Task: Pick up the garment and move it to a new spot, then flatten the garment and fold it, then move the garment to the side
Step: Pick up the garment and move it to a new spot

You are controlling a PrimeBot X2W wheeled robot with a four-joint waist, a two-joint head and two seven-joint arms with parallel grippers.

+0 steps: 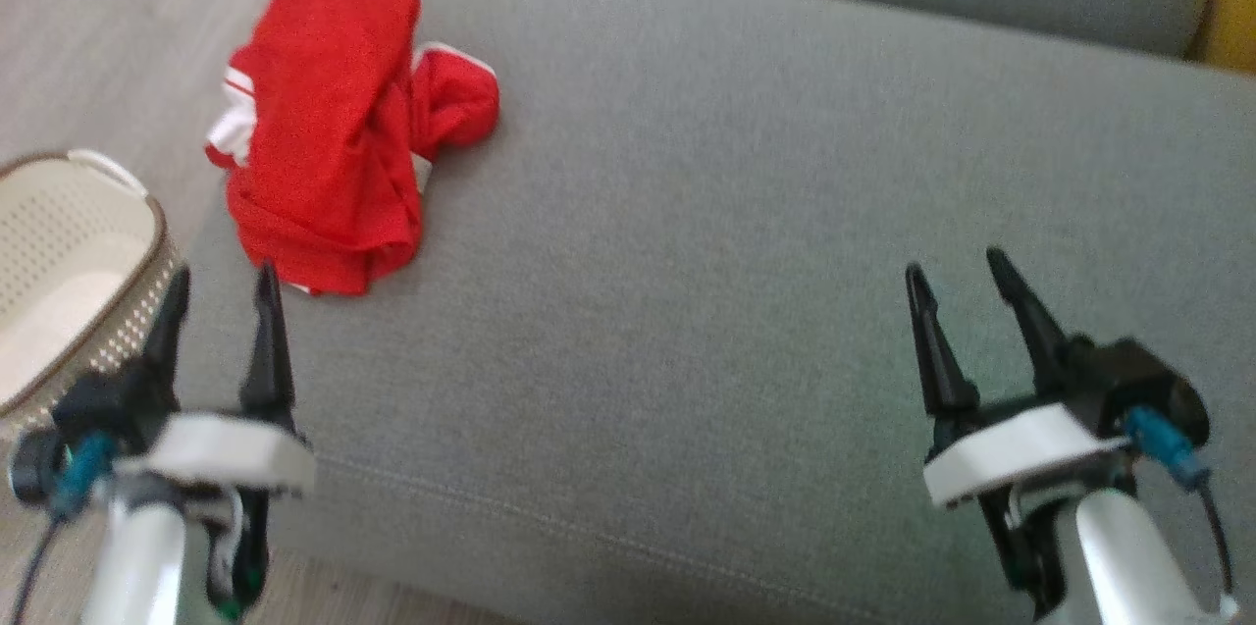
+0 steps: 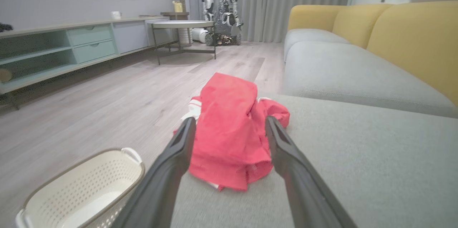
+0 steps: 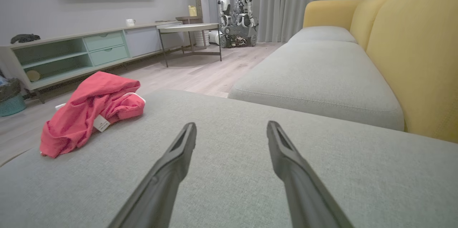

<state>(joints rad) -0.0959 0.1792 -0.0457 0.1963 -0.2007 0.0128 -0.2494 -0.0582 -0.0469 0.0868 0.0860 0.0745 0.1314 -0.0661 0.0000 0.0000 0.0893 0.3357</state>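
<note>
I'm eyeing the red garment at the left edge of the grey cushion: soft, light (probably floppy). I'm favouring its near bunched fold. The left gripper and right gripper are holding their fingers spread, empty.

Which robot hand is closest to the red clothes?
The left gripper: it hovers right beside the red garment, while the right gripper is far across the grey cushion.

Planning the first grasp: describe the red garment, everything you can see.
The red garment looks like thin, soft knit fabric with white trim and a small white tag. It lies crumpled in a loose heap near the far-left corner of the grey cushion, one edge overhanging the side. Only the cushion seems to touch it; the open left pincer sits just short.
</note>
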